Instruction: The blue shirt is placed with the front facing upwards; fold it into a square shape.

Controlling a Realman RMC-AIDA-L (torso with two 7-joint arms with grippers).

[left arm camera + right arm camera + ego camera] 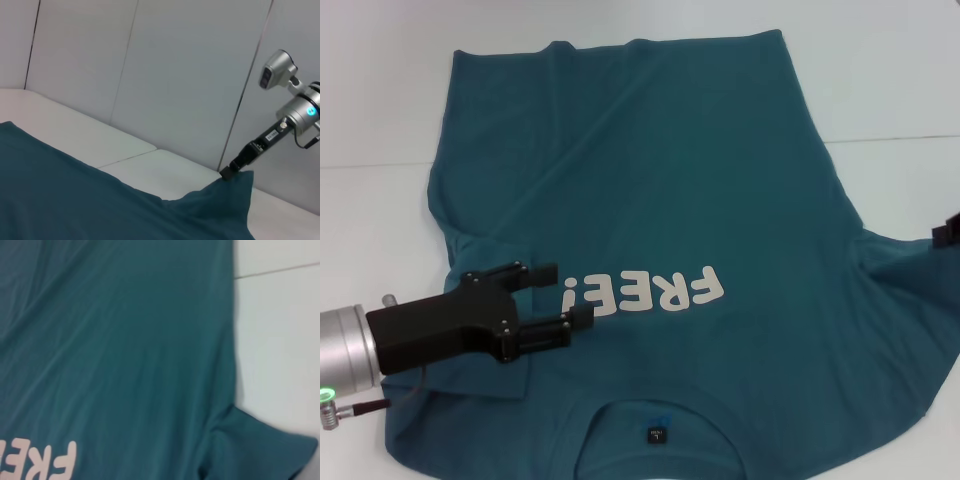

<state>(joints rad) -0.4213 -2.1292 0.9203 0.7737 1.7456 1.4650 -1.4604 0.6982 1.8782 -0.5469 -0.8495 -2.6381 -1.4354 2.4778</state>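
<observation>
Shirt: your blue shirt (650,200) lies spread on the white table (890,70), front up, collar at the near edge and hem at the far side, with the white "FREE!" lettering (645,290) across the chest.
Neck label: you can see a small dark label (656,434) inside the collar, near edge centre.
Left gripper: your left gripper (568,293) hovers over the shirt's near-left part, by the left sleeve; its fingers stand apart with nothing between them.
Right gripper: your right gripper (227,173) sits at the right sleeve, which rises to a peak at its tip; its fingers are closed on the cloth.
Right sleeve: the sleeve (260,450) juts out over the table.
</observation>
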